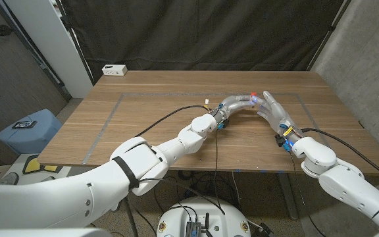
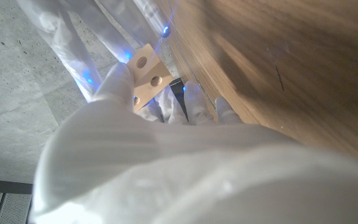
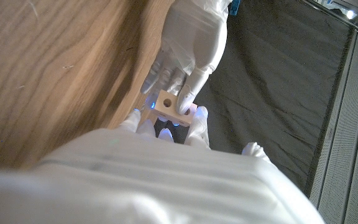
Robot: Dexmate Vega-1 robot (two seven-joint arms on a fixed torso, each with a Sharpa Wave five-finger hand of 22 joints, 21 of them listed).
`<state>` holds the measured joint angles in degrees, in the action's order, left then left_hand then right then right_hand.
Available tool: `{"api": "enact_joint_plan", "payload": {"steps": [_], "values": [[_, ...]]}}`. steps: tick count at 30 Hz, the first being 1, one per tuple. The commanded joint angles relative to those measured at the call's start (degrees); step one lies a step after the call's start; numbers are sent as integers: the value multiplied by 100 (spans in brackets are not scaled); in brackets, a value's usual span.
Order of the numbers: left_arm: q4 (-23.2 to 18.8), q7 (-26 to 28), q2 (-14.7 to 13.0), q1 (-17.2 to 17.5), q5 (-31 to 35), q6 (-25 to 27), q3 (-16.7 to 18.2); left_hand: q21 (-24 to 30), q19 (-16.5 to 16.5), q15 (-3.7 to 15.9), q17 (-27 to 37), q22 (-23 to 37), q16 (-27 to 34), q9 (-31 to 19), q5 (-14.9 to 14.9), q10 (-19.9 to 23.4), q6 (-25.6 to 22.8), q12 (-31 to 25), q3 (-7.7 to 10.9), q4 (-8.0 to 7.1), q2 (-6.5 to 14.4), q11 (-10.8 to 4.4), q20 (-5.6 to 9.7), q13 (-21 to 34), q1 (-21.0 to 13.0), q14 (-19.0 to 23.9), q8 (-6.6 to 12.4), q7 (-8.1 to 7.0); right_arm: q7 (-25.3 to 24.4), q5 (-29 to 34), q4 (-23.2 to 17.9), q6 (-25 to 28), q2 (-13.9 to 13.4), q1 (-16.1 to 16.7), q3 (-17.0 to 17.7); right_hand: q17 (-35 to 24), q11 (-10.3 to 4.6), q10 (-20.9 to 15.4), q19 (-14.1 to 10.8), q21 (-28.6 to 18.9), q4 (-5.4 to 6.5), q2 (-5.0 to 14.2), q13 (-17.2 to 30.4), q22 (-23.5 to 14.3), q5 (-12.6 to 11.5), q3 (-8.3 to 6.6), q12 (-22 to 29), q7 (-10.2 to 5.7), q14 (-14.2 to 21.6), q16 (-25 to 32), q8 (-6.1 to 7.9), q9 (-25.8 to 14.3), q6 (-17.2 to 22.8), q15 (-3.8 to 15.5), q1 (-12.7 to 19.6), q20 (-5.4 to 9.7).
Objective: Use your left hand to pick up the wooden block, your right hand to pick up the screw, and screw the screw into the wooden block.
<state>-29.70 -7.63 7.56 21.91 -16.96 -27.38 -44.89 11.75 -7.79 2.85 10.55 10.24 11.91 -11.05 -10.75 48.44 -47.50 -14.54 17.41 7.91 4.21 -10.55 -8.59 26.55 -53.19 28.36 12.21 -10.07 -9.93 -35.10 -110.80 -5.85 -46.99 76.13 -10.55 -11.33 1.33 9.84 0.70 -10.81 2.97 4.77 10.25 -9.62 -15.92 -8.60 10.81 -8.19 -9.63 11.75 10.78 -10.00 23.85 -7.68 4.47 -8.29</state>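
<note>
Pale square wooden block with round holes (image 2: 146,73) held up in the white left hand (image 1: 234,103) over the brown wooden table (image 1: 156,131) in the head view, white right hand (image 1: 273,110) meeting it fingertip to fingertip, left wrist view showing two holes (block pinched in the fingers), right wrist view showing the block (image 3: 170,104) between both hands, right hand's grip impossible to tell.

Both arms are glossy white rounded shells with black bands at the joints. The left hand (image 1: 237,103) and right hand (image 1: 273,110) are translucent whitish, with small blue and red lights. Black cables run along the forearms at centre frame.
</note>
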Motion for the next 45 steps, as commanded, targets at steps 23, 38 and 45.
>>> {"api": "enact_joint_plan", "payload": {"steps": [23, 38, 45], "values": [[-1236, 254, -524, 446, 139, 462, -81, 5, -9, 307, 14, 30, -25, -19, -41, 62, -134, 146, 89, 28, 127, -201, -44, 8, 12, -32, -87, -225, -389, 238, -252, -10, 91, 403, 452, -23, -11, 262, -35, -23, 35, 32, 24, -14, -34, -1, 44, 23, -723, 11, 20, -30, 54, 14, 18, 14], [-1142, 205, -535, 396, 114, 424, -66, 3, -4, 285, 12, 30, -41, -24, -48, -18, -82, 184, 123, 42, 151, -203, -64, 4, 2, -66, -100, -197, -361, 290, -117, 39, 193, 196, 380, -22, -7, 244, -48, -23, 33, 25, 25, -13, -34, -1, 46, 32, -693, 19, 5, -30, 26, 20, 24, 19], [-978, 166, -480, 333, 100, 354, -57, 1, 2, 263, 16, 30, -46, -27, -54, -82, -18, 209, 154, 59, 183, -200, -94, 5, -26, -94, -116, -209, -309, 268, -75, 100, 177, 98, 350, -21, -5, 241, -54, -23, 32, 23, 25, -13, -35, -1, 45, 43, -687, 19, -1, -30, 12, 16, 27, 19]]}}
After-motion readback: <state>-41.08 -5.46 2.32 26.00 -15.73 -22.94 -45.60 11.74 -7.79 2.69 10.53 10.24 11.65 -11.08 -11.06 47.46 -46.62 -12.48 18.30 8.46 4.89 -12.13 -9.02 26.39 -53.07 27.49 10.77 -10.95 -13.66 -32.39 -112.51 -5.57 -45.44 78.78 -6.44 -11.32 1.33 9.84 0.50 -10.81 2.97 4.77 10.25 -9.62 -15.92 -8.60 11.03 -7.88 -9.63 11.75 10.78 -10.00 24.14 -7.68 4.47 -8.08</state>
